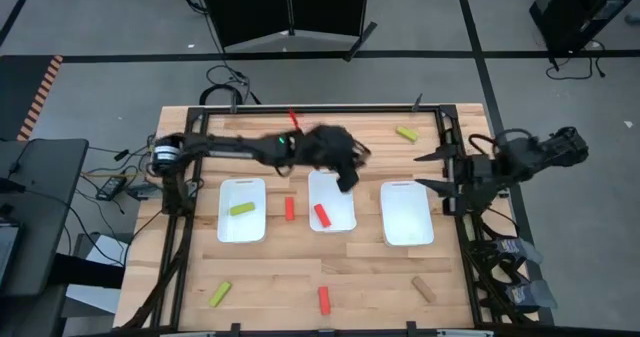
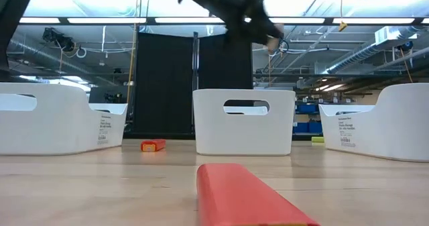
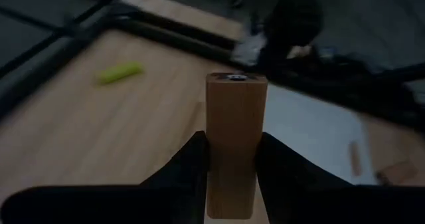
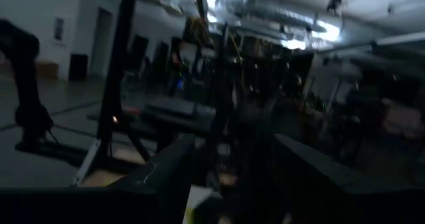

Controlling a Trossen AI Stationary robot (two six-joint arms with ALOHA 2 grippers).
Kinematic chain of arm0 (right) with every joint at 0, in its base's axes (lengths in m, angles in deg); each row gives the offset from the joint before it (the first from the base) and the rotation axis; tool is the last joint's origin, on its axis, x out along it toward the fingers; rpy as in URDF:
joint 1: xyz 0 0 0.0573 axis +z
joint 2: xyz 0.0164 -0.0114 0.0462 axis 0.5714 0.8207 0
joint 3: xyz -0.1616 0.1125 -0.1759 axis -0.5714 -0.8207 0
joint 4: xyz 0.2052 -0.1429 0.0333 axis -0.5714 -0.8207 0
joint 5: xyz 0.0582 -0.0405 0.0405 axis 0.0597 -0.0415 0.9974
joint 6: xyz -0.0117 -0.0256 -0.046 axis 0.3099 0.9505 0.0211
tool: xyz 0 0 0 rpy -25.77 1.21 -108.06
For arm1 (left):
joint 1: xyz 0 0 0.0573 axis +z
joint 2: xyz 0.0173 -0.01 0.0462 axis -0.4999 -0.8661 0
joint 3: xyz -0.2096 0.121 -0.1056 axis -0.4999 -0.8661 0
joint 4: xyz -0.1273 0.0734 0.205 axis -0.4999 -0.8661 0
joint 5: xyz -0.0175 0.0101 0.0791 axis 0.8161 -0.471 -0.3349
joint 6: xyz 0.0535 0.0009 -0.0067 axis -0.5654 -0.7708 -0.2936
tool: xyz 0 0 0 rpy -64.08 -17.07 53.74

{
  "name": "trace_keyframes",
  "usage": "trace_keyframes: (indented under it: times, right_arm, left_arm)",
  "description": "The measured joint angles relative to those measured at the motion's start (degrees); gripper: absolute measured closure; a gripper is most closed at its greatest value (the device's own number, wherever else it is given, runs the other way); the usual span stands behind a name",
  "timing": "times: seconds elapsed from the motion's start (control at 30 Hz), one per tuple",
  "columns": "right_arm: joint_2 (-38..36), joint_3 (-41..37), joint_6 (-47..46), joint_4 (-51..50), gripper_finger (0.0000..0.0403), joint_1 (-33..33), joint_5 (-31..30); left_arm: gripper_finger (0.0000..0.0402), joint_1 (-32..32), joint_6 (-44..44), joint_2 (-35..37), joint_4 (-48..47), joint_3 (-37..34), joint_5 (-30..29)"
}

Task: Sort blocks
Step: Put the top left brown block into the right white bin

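My left gripper (image 1: 347, 177) hangs over the far right part of the middle white tray (image 1: 345, 220) and is shut on a plain brown wooden block (image 3: 236, 117). A red block (image 1: 322, 215) lies in that tray, and a yellow-green block (image 1: 242, 209) lies in the left tray (image 1: 225, 227). The right tray (image 1: 407, 217) holds nothing that I can see. Loose on the table are a red block (image 1: 290, 208), a yellow-green block (image 1: 405, 133), another yellow-green block (image 1: 220, 293), a red block (image 1: 323, 298) and a brown block (image 1: 424, 289). My right gripper (image 1: 432, 171) waits open beyond the right tray. My left gripper pinches the brown block between its two fingers (image 3: 192, 164), which sit on opposite long faces of its lower part (image 3: 232, 177). The block lies along the fingers, and its free end (image 3: 236, 79) sticks out past them. It is lifted clear of the table and trays.
The three white trays stand in a row across the table's middle. A dark metal frame (image 1: 175, 237) runs along the left, right and far edges. In the low view the near red block (image 2: 248, 196) fills the foreground. Bare wood lies near the table's front edge, between the loose blocks.
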Motion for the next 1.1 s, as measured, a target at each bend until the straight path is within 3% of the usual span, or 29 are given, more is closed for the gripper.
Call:
trace_keyframes:
  times: [0.23, 0.6, 0.77, 0.83, 1.1]
  right_arm:
    - [0.16, 1.64, 2.51, 1.14, 0.0193, 2.72, 0.00]
    - [1.11, 1.64, 2.57, 1.35, 0.0201, 2.77, 0.00]
    - [1.18, 1.62, 2.57, 1.36, 0.0204, 2.77, 0.00]
    - [1.18, 1.62, 2.56, 1.36, 0.0203, 2.77, -0.01]
    - [1.18, 1.62, 2.94, 1.34, 0.0205, 2.77, -0.02]
  left_arm:
    - [0.0298, -2.50, 3.98, -9.27, 17.79, 1.00, 3.49]
    - [0.0298, -4.60, 4.22, -23.33, 15.26, 15.56, 7.55]
    - [0.0297, -5.13, 4.26, -28.36, 9.68, 22.03, 8.57]
    - [0.0277, -5.28, 4.06, -29.71, 9.14, 23.05, 10.10]
    - [0.0117, -5.51, 2.10, -28.46, 9.74, 22.69, 9.75]
